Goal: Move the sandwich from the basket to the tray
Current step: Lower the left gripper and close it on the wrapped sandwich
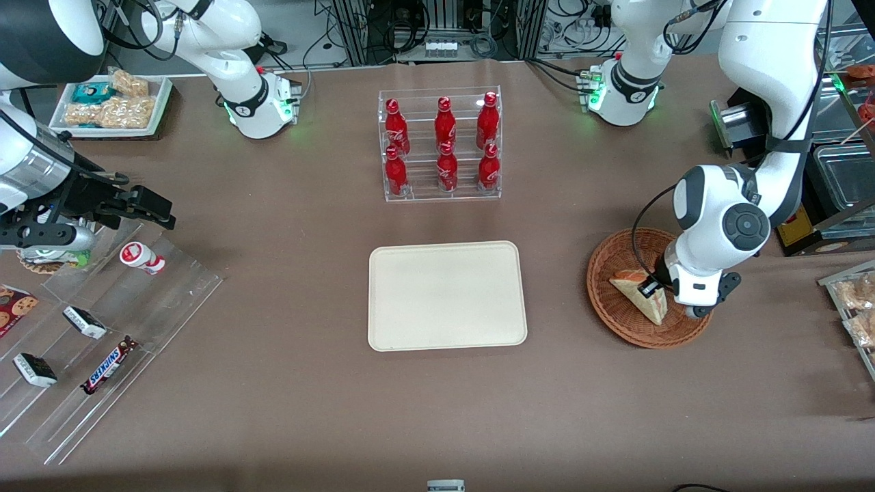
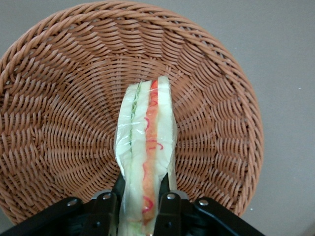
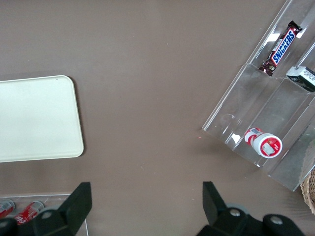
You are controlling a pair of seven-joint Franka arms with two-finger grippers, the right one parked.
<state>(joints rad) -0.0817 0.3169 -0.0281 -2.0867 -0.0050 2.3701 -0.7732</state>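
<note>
Gripper (image 2: 142, 206): I've got it clamped on the sandwich (image 2: 145, 157), down in the basket (image 2: 59, 123).
Sandwich: seemingly resting on the weave.
Tray (image 1: 448, 295): bare, well apart.

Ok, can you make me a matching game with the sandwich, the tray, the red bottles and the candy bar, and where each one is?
Things:
1. sandwich
2. tray
3. red bottles
4. Snickers bar

Places or states:
A. standing in a clear rack
B. lying on a clear stepped shelf
C. in the basket, between the fingers of the end effector
D. flat on the table, nothing on it

Right pairs: 1-C, 2-D, 3-A, 4-B
</note>
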